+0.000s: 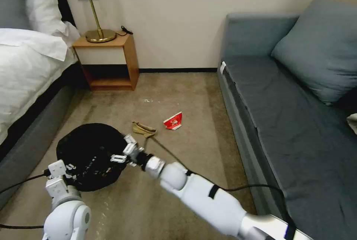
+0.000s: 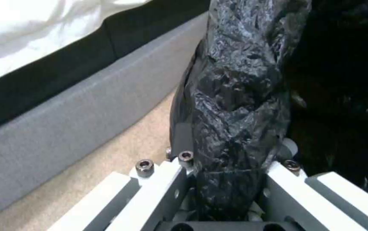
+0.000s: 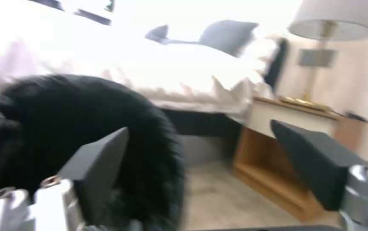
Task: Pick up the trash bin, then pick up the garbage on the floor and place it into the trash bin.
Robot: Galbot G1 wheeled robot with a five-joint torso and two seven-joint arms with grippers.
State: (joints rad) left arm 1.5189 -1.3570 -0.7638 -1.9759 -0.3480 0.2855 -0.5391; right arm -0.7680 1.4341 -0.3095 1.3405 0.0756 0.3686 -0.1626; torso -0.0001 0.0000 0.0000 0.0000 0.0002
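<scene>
On the bedroom carpet [image 1: 178, 95], your left claw [image 2: 227, 179] clamps the trash bin [image 1: 89, 154] rim; your right claw [image 1: 124, 152] gapes over it.

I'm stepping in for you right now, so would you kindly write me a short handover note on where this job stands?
Left end effector: shut on the trash bin's bag-lined rim, on the side nearest the robot, beside the bed.
Right end effector: open, holding nothing, over the bin's right side.
On the carpet: tan paper wad just beyond the bin, red-and-white packet further right.
Done: bin gripped.
Left: wad and packet still to go into the bin.
</scene>
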